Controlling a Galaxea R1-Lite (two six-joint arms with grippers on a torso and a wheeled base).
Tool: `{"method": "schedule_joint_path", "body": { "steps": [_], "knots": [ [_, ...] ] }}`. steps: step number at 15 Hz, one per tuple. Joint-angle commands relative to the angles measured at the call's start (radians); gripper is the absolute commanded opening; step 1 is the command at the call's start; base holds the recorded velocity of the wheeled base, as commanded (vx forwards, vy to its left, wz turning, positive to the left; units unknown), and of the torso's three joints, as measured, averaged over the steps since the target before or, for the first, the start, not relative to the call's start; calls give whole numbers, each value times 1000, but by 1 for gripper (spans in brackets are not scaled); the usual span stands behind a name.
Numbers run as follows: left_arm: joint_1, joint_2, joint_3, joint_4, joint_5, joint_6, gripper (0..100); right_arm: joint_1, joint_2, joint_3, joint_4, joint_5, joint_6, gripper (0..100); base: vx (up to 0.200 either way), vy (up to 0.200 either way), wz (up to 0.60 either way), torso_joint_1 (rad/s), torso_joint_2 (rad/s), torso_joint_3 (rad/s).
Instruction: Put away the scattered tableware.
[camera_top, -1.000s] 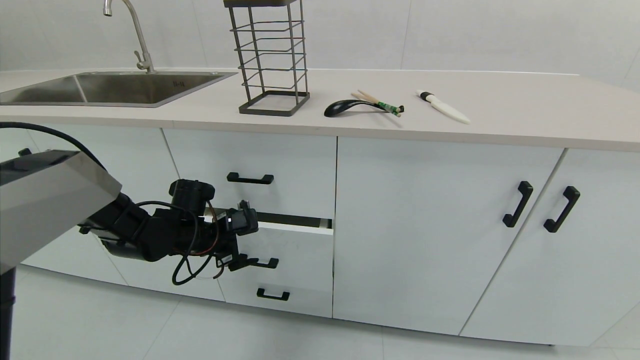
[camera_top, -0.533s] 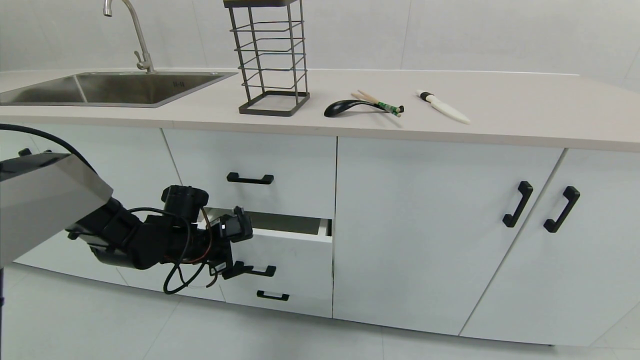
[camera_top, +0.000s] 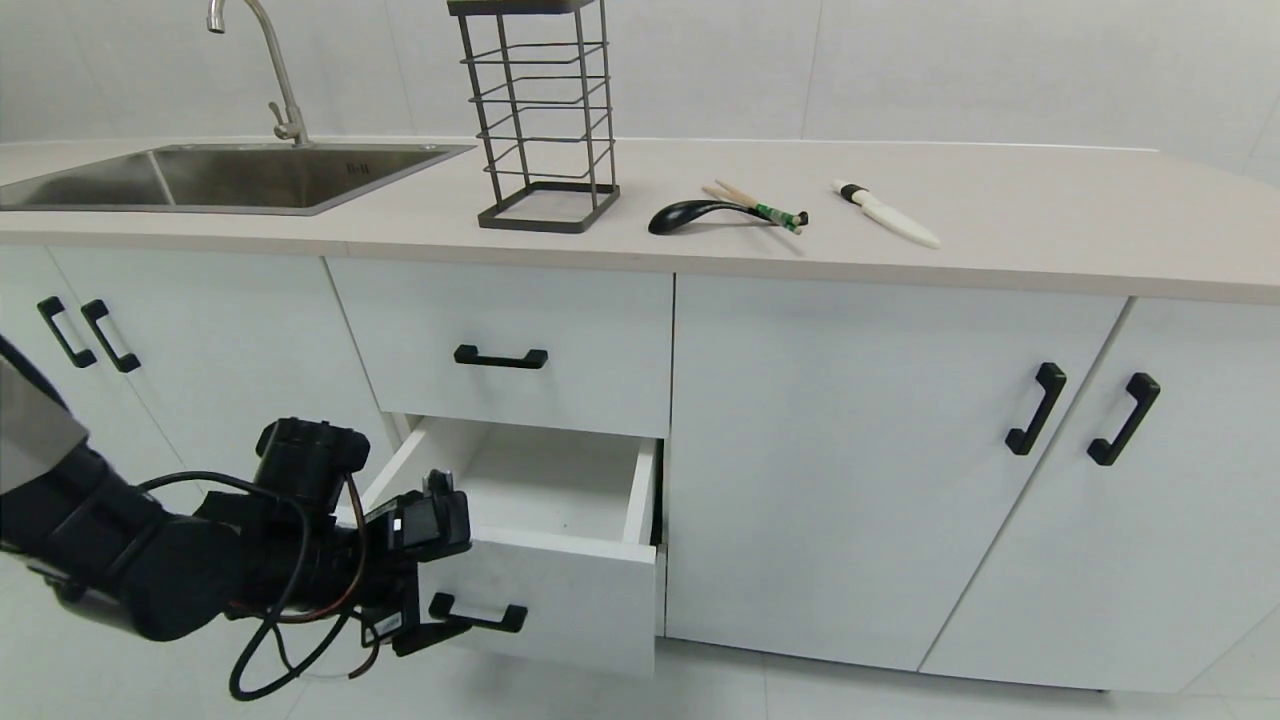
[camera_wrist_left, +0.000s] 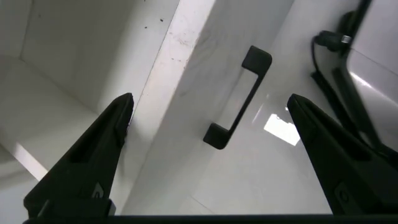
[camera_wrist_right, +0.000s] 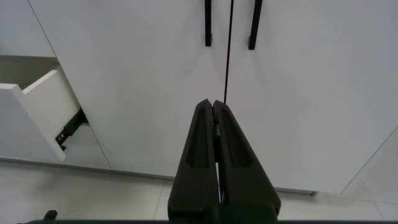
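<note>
Now, left gripper (camera_wrist_left: 210, 106) released, wide apart around drawer handle (camera_top: 480, 618); right gripper (camera_wrist_right: 213, 109) clenched.

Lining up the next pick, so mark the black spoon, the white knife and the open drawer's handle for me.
black spoon (camera_top: 668, 218): head view, on its bowl.
white knife (camera_top: 895, 217): head view, on the middle of the blade.
drawer handle (camera_top: 480, 617): head view, on the middle of the bar.
</note>
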Motion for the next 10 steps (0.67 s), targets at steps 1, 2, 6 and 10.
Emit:
{"method": "schedule_joint_path", "body": {
  "steps": [1, 2, 6, 10],
  "knots": [
    [-18, -92, 59, -3, 12, -16, 100, 0, 1, 0, 0, 0, 0, 0, 0, 0, 0, 0, 0, 0],
    [-19, -98, 68, -3, 12, -18, 100, 0, 1, 0, 0, 0, 0, 0, 0, 0, 0, 0, 0, 0],
    [-19, -111, 72, 1, 11, -24, 100, 0, 1, 0, 0, 0, 0, 0, 0, 0, 0, 0, 0, 0],
    [-52, -209, 140, 8, 3, -39, 100, 0, 1, 0, 0, 0, 0, 0, 0, 0, 0, 0, 0, 0]
  ]
}}
